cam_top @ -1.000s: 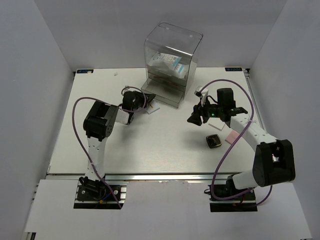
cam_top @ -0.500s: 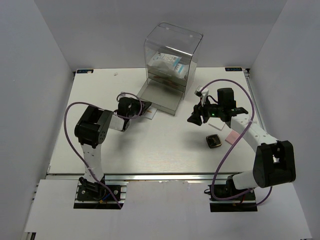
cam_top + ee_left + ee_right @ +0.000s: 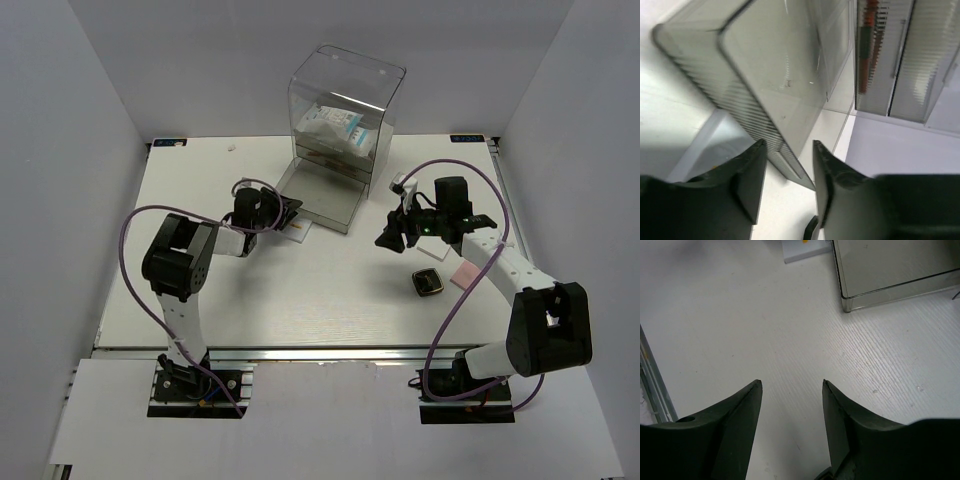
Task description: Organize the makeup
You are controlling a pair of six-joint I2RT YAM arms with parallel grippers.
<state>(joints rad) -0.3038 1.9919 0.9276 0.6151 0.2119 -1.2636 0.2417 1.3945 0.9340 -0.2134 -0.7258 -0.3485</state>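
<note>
Jaws of left gripper (image 3: 788, 145) straddle drawer (image 3: 755, 75) front wall, and they do not pinch it; right gripper (image 3: 791, 383) hangs wide open, empty, above table (image 3: 740, 315), where compact (image 3: 427, 283) and pink square (image 3: 466, 272) lie near it.

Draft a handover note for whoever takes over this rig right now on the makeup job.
Left tool: opening around the front wall of the pulled-out drawer.
Right tool: open, holding nothing, over the table.
Done: packet and red sticks are inside the box.
Left: white square beside the drawer, second white square just right of the box, compact and pink square on the table's right side.
</note>
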